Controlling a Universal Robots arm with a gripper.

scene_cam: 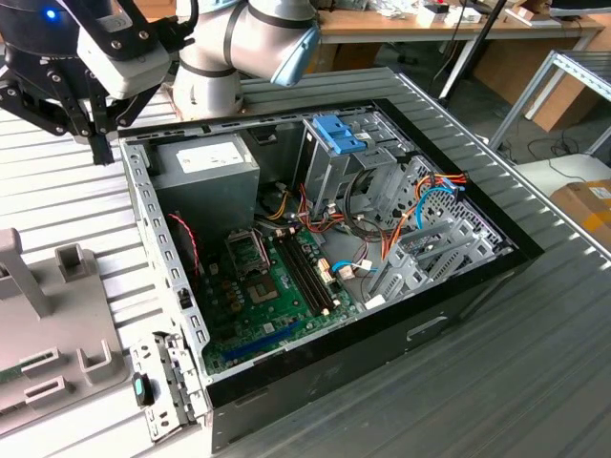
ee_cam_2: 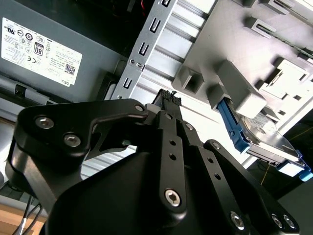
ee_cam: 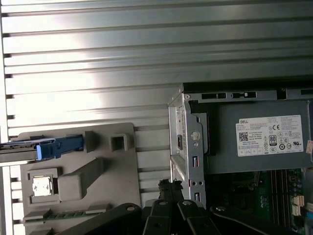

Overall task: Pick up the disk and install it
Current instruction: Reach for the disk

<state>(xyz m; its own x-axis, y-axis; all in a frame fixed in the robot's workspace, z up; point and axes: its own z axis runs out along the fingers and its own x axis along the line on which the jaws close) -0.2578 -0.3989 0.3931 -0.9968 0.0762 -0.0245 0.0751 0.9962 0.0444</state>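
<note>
On grey fixture (ee_cam_2: 230,34): disk (ee_cam_2: 270,144), grey metal, blue-framed, standing on edge.

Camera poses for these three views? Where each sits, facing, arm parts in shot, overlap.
Exterior view: off the arm, raised, looking obliquely down into the open computer case; arm and tool at the exterior view's upper left.
First wrist view: on the wrist, looking roughly straight down past the tool at the slatted table, fixture and power supply.
Second wrist view: on the wrist, looking aslant along the tool toward the fixture.
Shared: both wrist views show the disk at the fixture and the power supply.
</note>
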